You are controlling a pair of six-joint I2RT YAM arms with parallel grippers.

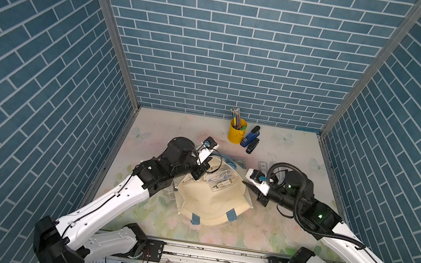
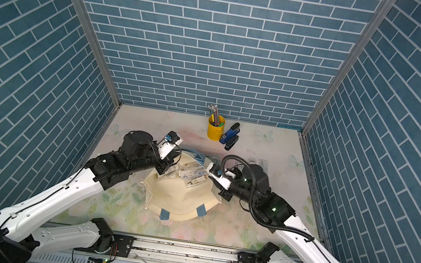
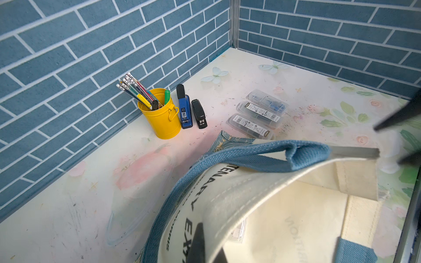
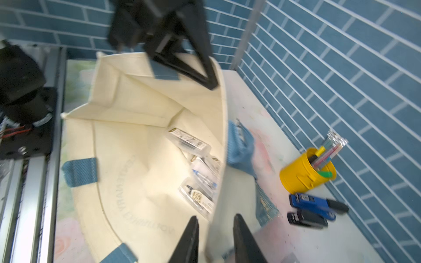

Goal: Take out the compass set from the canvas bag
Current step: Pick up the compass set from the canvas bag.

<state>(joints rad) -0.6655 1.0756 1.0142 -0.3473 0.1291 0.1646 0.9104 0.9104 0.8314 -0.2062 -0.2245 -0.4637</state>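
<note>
1. The canvas bag [image 1: 209, 205] lies at the middle of the tabletop [image 3: 91, 205] with its mouth gaping upward. Several clear compass set cases [image 4: 188, 142] lie loose inside, toward its far side.
2. The left pincer [image 4: 210, 85] is clamped tight on the bag's far left rim and holds that edge up.
3. The right pincer [image 4: 216, 216] is moving fast just off the right rim, its jaws a narrow way apart with nothing between them. No firm pinch on the cloth is evident.
4. Three similar cases [image 3: 257, 113] lie in a row on the tabletop, far right of the bag and apart from it.
5. The step in hand, as I judge it, is spreading the mouth so the inside can be reached.
6. The next move calls for the right pincer to clear the rim, reach down to one case and grip across its narrow width without catching the lining.
</note>
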